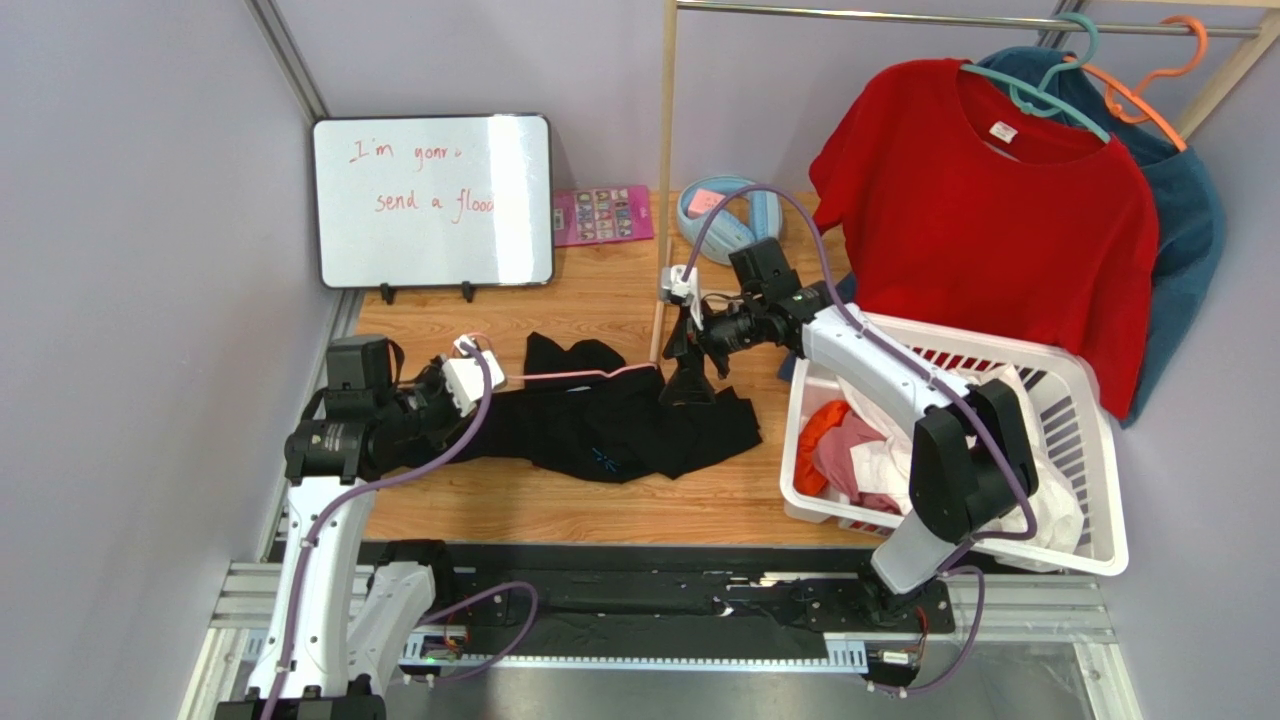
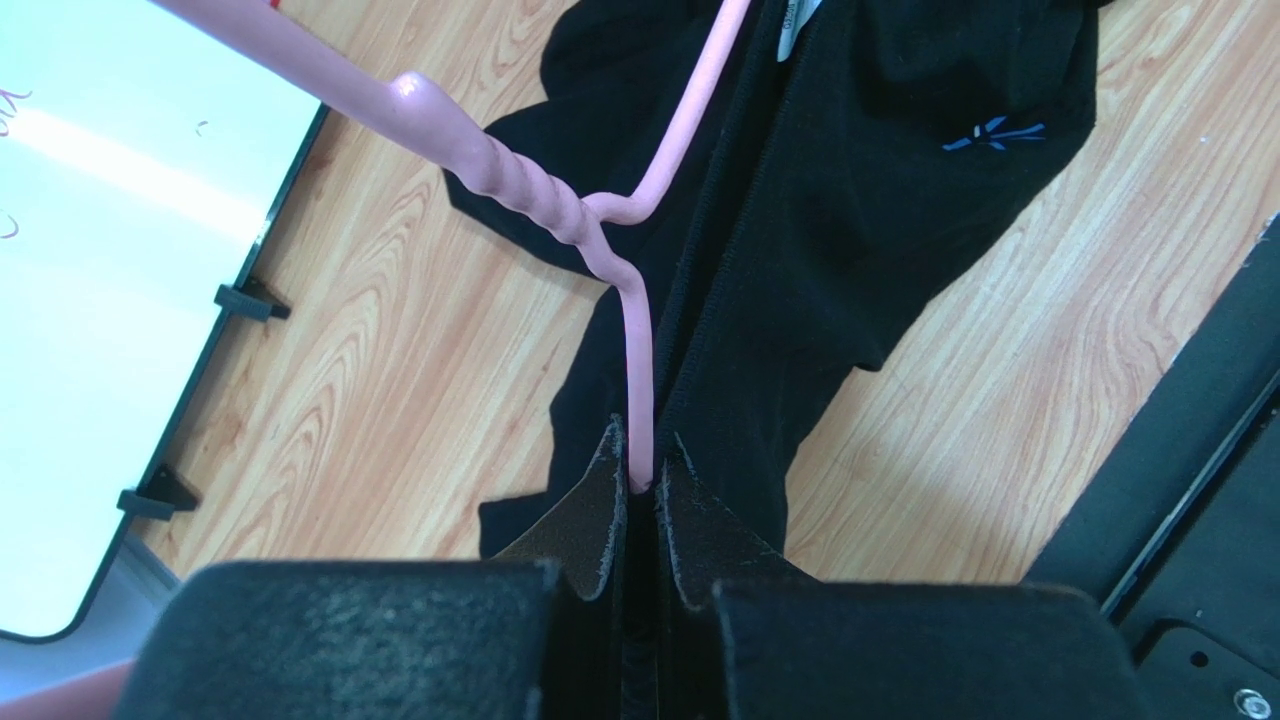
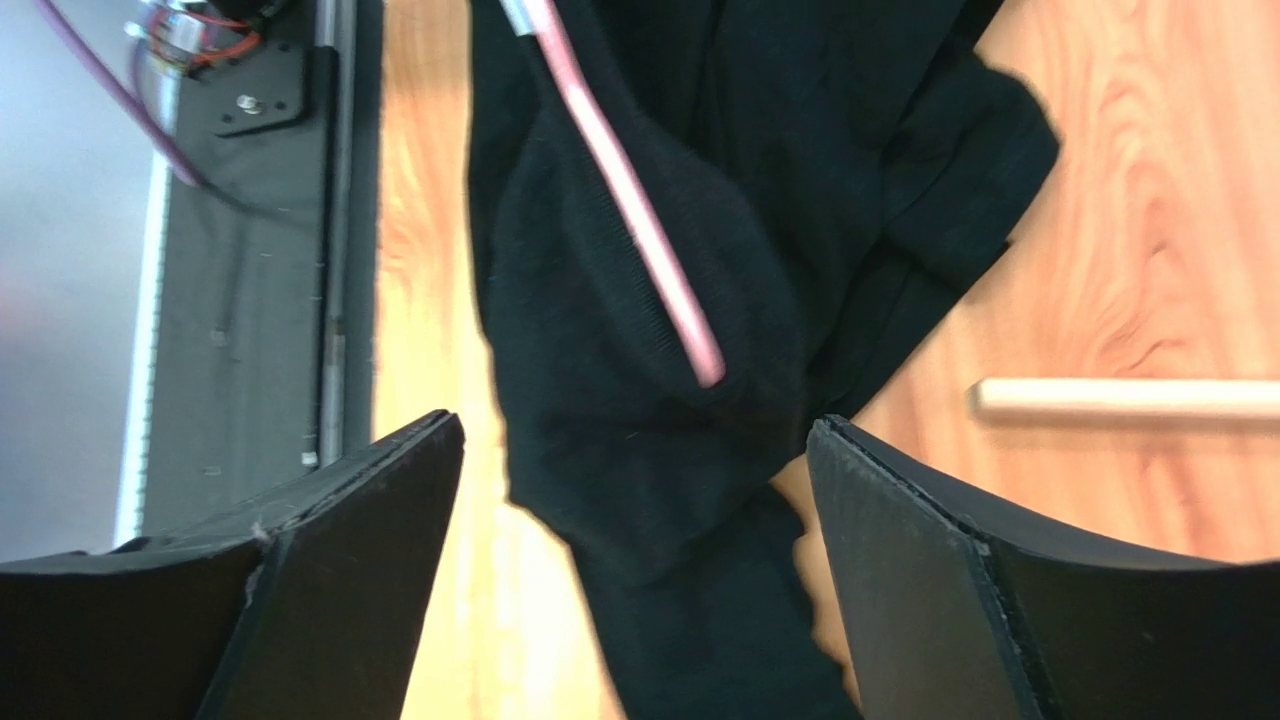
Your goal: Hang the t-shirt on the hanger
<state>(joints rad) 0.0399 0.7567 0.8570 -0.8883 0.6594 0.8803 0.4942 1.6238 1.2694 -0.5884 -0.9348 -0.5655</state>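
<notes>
From above, the black t-shirt [image 1: 646, 428] lies crumpled on the wooden counter [image 1: 601, 300] between the two arms, with the pink hanger [image 1: 559, 374] held above it. At the left wrist, the left jaws are pinched tight on the hanger's wire, with shirt fabric just ahead. At the right wrist, the right jaws stand wide apart and empty, the cloth between them and a hanger arm ahead.

The t-shirt [image 1: 631, 428] on the table [image 1: 601, 308], in the middle
The hanger [image 1: 568, 374] is held above it; whiteboard [image 1: 433, 200] behind left, basket [image 1: 1037, 365] at right
</notes>
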